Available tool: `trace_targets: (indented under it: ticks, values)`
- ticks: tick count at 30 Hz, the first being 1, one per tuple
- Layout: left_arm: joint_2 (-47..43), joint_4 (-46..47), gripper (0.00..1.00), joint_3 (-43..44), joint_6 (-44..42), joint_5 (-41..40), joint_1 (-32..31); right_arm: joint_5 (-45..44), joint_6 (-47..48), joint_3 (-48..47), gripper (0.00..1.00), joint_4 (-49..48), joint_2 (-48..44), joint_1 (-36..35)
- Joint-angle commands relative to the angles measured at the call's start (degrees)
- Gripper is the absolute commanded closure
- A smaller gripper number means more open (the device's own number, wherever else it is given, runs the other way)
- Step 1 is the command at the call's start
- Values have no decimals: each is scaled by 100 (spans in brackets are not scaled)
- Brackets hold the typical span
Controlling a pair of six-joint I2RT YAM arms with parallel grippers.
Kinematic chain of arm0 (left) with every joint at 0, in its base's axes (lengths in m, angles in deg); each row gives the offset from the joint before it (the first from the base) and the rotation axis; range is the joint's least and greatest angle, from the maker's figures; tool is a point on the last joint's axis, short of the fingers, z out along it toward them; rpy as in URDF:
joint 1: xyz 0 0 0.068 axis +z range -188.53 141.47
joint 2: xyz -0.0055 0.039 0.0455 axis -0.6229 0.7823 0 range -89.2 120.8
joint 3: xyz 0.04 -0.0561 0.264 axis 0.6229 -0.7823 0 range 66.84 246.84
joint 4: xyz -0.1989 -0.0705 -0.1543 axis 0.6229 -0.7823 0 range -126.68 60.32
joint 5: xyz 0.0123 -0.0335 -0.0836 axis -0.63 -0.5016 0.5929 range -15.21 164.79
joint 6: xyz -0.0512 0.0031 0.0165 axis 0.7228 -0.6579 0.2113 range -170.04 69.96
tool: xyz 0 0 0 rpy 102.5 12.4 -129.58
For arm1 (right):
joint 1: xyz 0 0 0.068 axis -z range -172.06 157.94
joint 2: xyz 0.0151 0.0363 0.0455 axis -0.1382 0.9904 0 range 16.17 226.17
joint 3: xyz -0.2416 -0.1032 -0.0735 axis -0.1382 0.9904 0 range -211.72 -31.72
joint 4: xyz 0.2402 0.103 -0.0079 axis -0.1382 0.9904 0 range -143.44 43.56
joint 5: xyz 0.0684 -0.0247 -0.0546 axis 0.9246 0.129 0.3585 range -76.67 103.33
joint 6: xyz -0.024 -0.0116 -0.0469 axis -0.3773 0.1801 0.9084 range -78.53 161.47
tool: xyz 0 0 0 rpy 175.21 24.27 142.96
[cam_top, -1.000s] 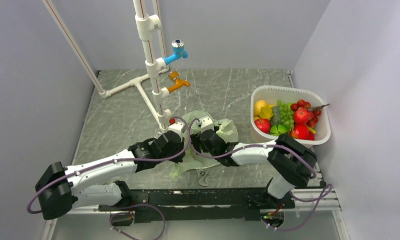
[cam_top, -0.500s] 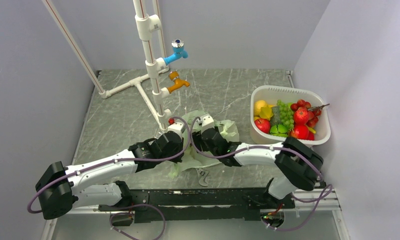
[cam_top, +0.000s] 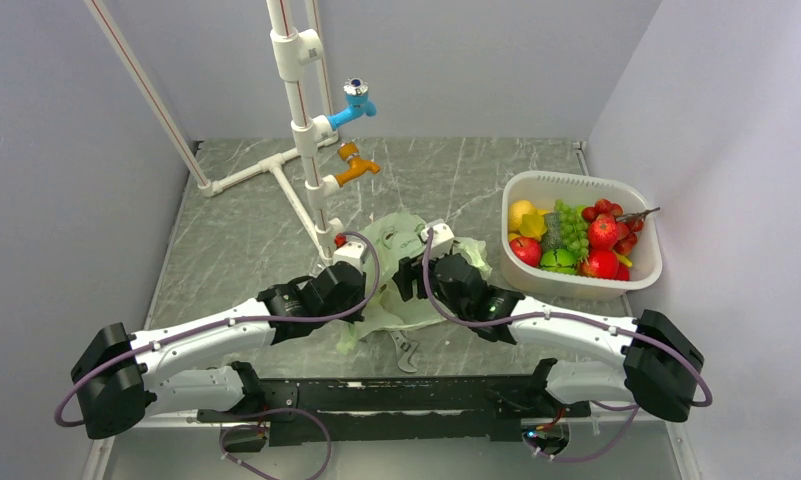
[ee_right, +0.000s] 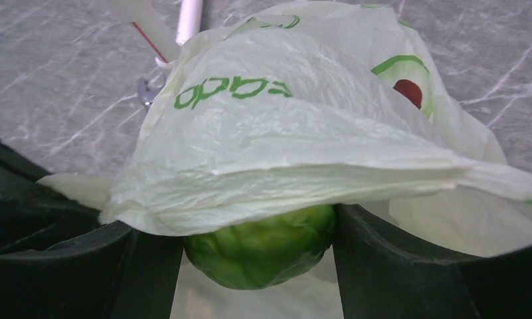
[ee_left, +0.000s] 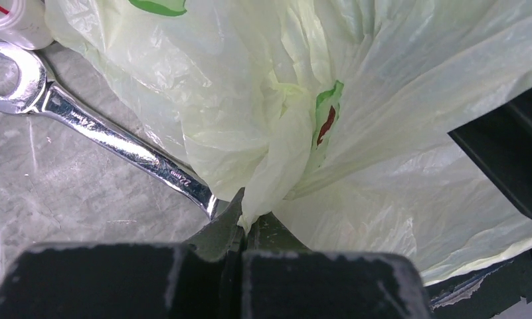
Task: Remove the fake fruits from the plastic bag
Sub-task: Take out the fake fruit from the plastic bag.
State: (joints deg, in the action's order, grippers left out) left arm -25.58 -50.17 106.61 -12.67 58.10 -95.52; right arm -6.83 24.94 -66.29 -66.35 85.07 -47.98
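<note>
The pale green plastic bag (cam_top: 401, 238) lies crumpled mid-table between both grippers. My left gripper (cam_top: 364, 262) is shut on a bunched fold of the bag (ee_left: 283, 139), pinched between its closed fingertips in the left wrist view (ee_left: 245, 222). My right gripper (cam_top: 421, 262) is shut on a green lumpy fake fruit (ee_right: 260, 249), held between its two fingers (ee_right: 409, 266). A flap of the bag (ee_right: 276, 133) with green print drapes over the fruit's top. Whether more fruit lies inside the bag is hidden.
A white oval tub (cam_top: 638, 195) at the right holds several fake fruits (cam_top: 576, 240). A steel wrench (cam_top: 406, 352) lies by the bag's near edge and another shows in the left wrist view (ee_left: 97, 126). A white pipe stand with blue and orange taps (cam_top: 306, 130) rises behind.
My right arm has swung its elbow out to the right and down, and its gripper has risen, lifting the bag's top. The left arm has stayed put.
</note>
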Motion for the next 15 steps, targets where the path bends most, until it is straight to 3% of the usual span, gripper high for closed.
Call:
trace_targets:
  ticks: [1, 8, 15]
  values:
    - [-89, 96, 100, 203, 143, -206, -27, 389, -271, 149, 100, -6, -254, 1]
    - [-180, -156, 100, 268, 272, -423, -22, 805, -369, 239, 100, 114, -782, -1]
    - [-10, -110, 100, 312, 306, -366, -14, 554, -216, -164, 100, 751, -1438, -5]
